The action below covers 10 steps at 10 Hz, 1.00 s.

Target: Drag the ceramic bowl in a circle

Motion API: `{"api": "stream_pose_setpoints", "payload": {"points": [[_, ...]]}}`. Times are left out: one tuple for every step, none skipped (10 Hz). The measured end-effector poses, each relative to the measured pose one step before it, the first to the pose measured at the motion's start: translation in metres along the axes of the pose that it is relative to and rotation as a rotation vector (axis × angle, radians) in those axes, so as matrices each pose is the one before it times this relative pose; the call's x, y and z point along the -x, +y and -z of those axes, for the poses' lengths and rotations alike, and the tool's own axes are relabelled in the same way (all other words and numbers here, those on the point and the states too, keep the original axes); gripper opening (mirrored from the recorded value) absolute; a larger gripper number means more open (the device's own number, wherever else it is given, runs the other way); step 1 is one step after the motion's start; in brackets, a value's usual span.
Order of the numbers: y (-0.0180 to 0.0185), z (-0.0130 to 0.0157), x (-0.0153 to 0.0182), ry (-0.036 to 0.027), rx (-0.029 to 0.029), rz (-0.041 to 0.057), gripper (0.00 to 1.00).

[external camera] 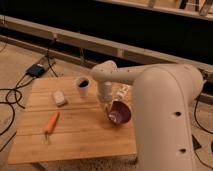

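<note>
The ceramic bowl (119,112) is dark purple-maroon and is held tilted in the air near the right edge of the wooden table (75,130). My gripper (110,101) hangs from the white arm right at the bowl's left rim, holding it. The fingers show below the arm's wrist. The small white cup (82,86) with a dark inside stands to the left of the gripper, apart from it.
A white block (59,97) lies at the table's left rear. An orange carrot-like object (51,123) lies at the front left. A white packet (123,92) lies behind the bowl. Cables and a blue box (36,70) lie on the floor at left.
</note>
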<state>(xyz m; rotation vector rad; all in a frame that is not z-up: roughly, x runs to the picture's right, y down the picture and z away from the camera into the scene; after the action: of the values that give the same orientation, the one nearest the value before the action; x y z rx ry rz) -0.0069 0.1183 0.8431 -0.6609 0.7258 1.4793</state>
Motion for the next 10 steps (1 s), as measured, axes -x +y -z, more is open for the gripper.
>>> {"api": "stream_pose_setpoints", "payload": {"points": [[0.01456, 0.00198, 0.0083, -0.00744, 0.00548, 0.02443, 0.0], [0.01364, 0.00236, 0.00501, -0.00627, 0.00837, 0.02399, 0.0], [0.01992, 0.00372, 0.00393, -0.0068, 0.01189, 0.03722, 0.0], [0.01964, 0.00286, 0.00005, -0.00178, 0.0145, 0.03867, 0.0], [0.02132, 0.00375, -0.0028, -0.0006, 0.02093, 0.04245, 0.0], [0.01914, 0.00323, -0.0054, 0.00019, 0.02338, 0.03733, 0.0], [0.01247, 0.00195, -0.00595, 0.00233, 0.01743, 0.02348, 0.0], [0.0144, 0.00109, -0.01184, 0.01154, 0.0214, 0.02767, 0.0], [0.00799, -0.00036, -0.01089, 0.01311, 0.01465, 0.01582, 0.0], [0.0053, -0.00106, -0.01392, 0.02, 0.01413, 0.00986, 0.0]]}}
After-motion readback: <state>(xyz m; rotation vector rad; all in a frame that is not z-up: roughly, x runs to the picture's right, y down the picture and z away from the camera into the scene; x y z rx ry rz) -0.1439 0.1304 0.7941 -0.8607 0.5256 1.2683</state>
